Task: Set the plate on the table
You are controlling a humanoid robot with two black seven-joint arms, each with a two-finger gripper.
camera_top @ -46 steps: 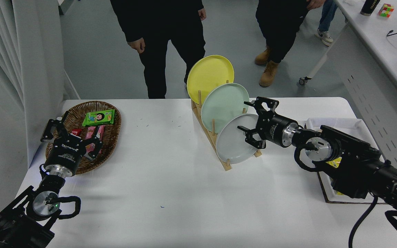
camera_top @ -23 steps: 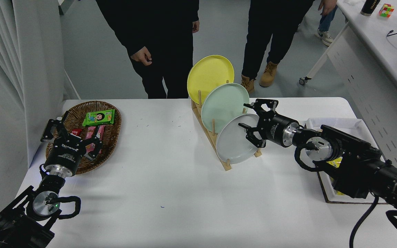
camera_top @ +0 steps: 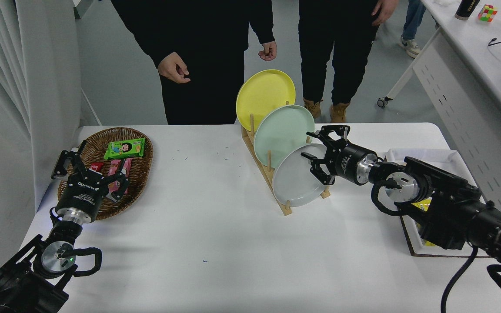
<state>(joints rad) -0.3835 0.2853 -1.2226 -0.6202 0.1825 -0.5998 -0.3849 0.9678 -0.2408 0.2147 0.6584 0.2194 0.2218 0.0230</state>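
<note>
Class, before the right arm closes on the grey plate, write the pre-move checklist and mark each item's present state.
1. Right gripper open: ok.
2. Gripper at the grey plate's upper right rim: ok.
3. Rim between the fingers: cannot tell.
4. Plate upright in the wooden rack, nearest slot: ok.
5. Bare table in front for setting down: ok.
6. Left gripper parked over the wicker basket, away from the rack: ok.
</note>
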